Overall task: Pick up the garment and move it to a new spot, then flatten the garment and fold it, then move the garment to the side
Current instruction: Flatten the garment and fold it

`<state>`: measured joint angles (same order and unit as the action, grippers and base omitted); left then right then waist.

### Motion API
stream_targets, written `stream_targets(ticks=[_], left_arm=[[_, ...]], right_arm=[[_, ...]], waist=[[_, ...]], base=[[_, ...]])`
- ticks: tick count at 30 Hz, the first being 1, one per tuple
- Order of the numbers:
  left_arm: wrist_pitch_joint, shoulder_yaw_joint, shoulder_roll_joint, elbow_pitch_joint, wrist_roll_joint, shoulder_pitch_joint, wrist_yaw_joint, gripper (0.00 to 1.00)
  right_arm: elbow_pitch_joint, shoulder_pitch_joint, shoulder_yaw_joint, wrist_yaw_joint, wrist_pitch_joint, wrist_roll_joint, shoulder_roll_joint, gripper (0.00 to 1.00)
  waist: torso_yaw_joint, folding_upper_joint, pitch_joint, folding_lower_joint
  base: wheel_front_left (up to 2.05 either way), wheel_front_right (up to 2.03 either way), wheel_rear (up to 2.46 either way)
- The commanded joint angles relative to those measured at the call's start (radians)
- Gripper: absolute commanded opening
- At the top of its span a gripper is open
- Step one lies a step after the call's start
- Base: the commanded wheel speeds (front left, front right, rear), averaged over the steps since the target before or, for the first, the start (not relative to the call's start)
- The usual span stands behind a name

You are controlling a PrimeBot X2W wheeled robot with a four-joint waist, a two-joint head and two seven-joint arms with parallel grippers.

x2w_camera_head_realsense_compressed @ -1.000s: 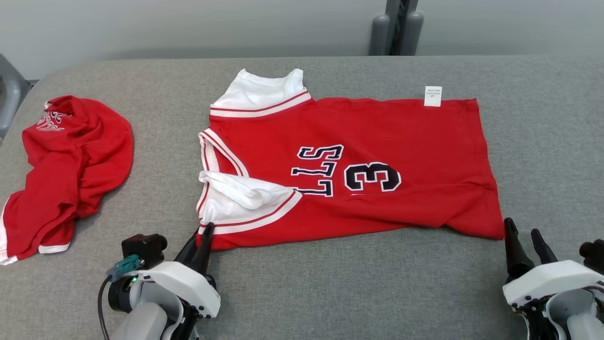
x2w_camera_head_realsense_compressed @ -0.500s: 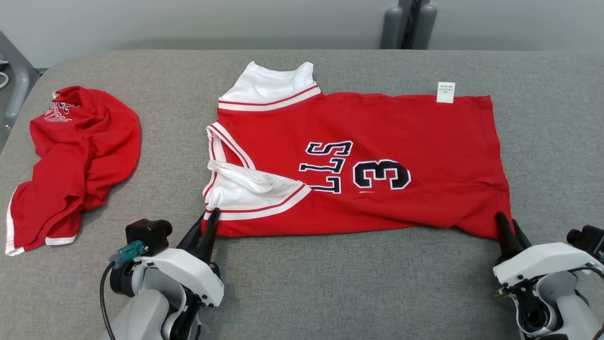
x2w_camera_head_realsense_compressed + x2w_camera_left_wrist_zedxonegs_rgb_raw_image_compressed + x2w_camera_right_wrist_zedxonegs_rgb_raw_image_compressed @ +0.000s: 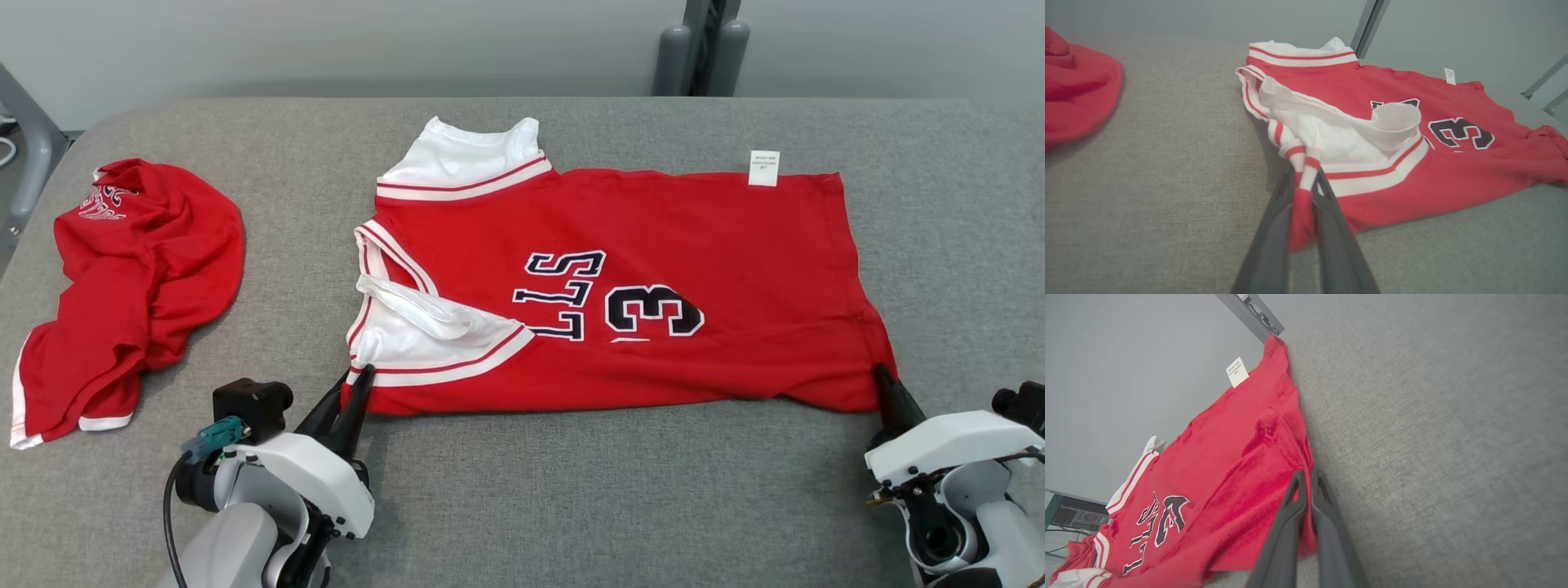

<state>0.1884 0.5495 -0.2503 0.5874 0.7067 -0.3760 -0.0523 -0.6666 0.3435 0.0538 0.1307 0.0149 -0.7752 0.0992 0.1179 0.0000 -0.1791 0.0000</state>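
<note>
A red jersey point(image 3: 669, 245) with white trim and the number 3 lies spread sideways on the grey table point(image 3: 571, 506), collar to the left, hem to the right. My left gripper point(image 3: 357, 384) is shut on the jersey's near shoulder strap; in the left wrist view the striped trim point(image 3: 1300, 163) is pinched between the fingers point(image 3: 1327, 212). My right gripper point(image 3: 886, 380) is shut on the near hem corner point(image 3: 1306, 473), red cloth clamped between its fingers point(image 3: 1290, 506). A white label point(image 3: 763, 167) sticks out at the far edge.
A second red garment point(image 3: 122, 286) lies crumpled at the table's left end. Grey posts point(image 3: 702, 49) stand behind the far edge. Bare grey table runs along the near side between my arms and to the right of the hem.
My right gripper moved in from open beside the hem and shut on the near hem corner, drawing it out to the right. The left gripper kept its hold. The camera shifted slightly.
</note>
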Motion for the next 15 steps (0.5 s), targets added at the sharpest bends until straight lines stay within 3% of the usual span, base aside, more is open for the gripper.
stream_targets(ticks=[1, 8, 15], left_arm=[[0.000, 0.000, -0.014, -0.004, -0.008, -0.001, -0.004, 0.00], [-0.025, 0.019, -0.049, -0.024, -0.022, -0.007, -0.008, 0.00], [-0.053, 0.034, -0.069, -0.040, -0.023, 0.008, -0.012, 0.00]], right_arm=[[0.001, 0.012, -0.002, 0.000, 0.001, -0.003, 0.013, 0.00], [0.013, 0.020, -0.034, 0.000, -0.045, 0.009, 0.066, 0.00], [0.024, 0.003, -0.051, 0.000, -0.161, 0.000, 0.122, 0.00]], waist=[[-0.002, 0.0000, 0.003, 0.0000], [-0.009, 0.0000, 0.023, 0.0000], [-0.017, 0.0000, 0.048, 0.0000]], base=[[0.00, 0.00, 0.00], [0.00, 0.00, 0.00], [0.00, 0.00, 0.00]])
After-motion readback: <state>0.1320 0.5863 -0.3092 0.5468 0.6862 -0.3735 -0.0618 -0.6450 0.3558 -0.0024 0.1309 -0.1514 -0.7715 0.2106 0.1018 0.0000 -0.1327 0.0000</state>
